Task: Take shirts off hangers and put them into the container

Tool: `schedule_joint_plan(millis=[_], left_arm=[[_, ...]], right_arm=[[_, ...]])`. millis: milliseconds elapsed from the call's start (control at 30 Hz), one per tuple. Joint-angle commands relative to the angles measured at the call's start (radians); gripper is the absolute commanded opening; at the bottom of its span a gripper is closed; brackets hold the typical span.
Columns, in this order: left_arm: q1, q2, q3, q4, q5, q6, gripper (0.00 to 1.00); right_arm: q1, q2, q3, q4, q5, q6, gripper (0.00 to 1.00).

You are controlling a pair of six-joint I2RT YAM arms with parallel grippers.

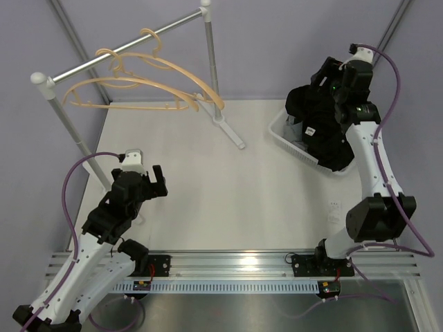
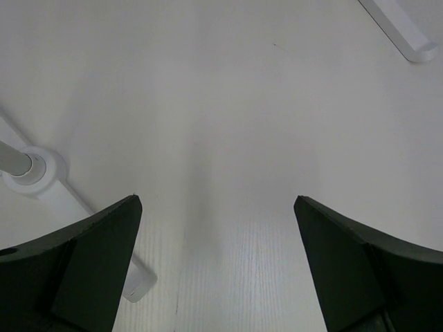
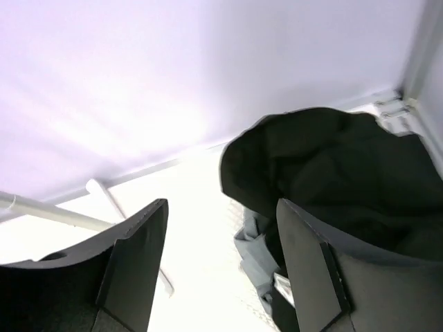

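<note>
Black shirt [image 1: 322, 128] lies heaped in the white basket [image 1: 280, 135], grey shirt [image 3: 255, 249] peeking out beneath. Right gripper [image 3: 221, 207] hovers above, jaws apart, nothing between them. Left gripper [image 2: 216, 200] gapes wide over the table [image 2: 221, 104].

Smooth pale wood with a slight sheen on the hangers [image 1: 138, 86]. Grey metal, lightly glossy, on the rail [image 1: 124, 52], capped in white plastic. Soft matt black cloth, creased, on the black shirt [image 1: 322, 124]; thinner matt grey cloth on the grey shirt [image 3: 252, 243]. Smooth white plastic, faintly shiny, on the container [image 1: 279, 135]. Matt white table [image 1: 242, 200] with a fine grain. Matt black plastic on the left gripper [image 2: 216, 200] and right gripper [image 3: 221, 204].
</note>
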Motion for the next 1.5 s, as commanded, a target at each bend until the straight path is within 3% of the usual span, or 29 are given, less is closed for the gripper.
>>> schedule_joint_plan(millis=[0, 267, 633, 1000, 1133, 1167, 1233, 1267, 1333, 1467], left_arm=[[0.005, 0.001, 0.003, 0.039, 0.013, 0.017, 0.99], [0.006, 0.005, 0.003, 0.039, 0.012, 0.017, 0.99], [0.011, 0.010, 0.005, 0.039, 0.013, 0.017, 0.99], [0.012, 0.011, 0.005, 0.039, 0.023, 0.018, 0.99], [0.012, 0.010, 0.005, 0.039, 0.023, 0.018, 0.99], [0.012, 0.008, 0.005, 0.037, 0.023, 0.018, 0.99], [0.012, 0.007, 0.003, 0.039, 0.021, 0.018, 0.99], [0.012, 0.007, 0.003, 0.039, 0.021, 0.018, 0.99], [0.012, 0.005, 0.003, 0.039, 0.021, 0.018, 0.99], [0.012, -0.002, 0.002, 0.039, 0.026, 0.017, 0.99]], right_arm=[[0.045, 0.155, 0.102, -0.006, -0.125, -0.100, 0.74], [0.099, 0.544, 0.353, -0.004, -0.158, -0.215, 0.82], [0.114, 0.752, 0.498, 0.020, -0.043, -0.227, 0.81], [0.119, 0.875, 0.625, -0.064, 0.029, -0.201, 0.59], [0.119, 0.873, 0.628, -0.067, 0.055, -0.201, 0.41], [0.120, 0.870, 0.627, -0.067, 0.061, -0.203, 0.30], [0.119, 0.849, 0.622, -0.084, 0.074, -0.201, 0.19], [0.120, 0.837, 0.607, -0.091, 0.084, -0.201, 0.08], [0.120, 0.754, 0.558, -0.089, 0.095, -0.197, 0.00], [0.122, 0.535, 0.299, -0.012, 0.130, -0.184, 0.00]])
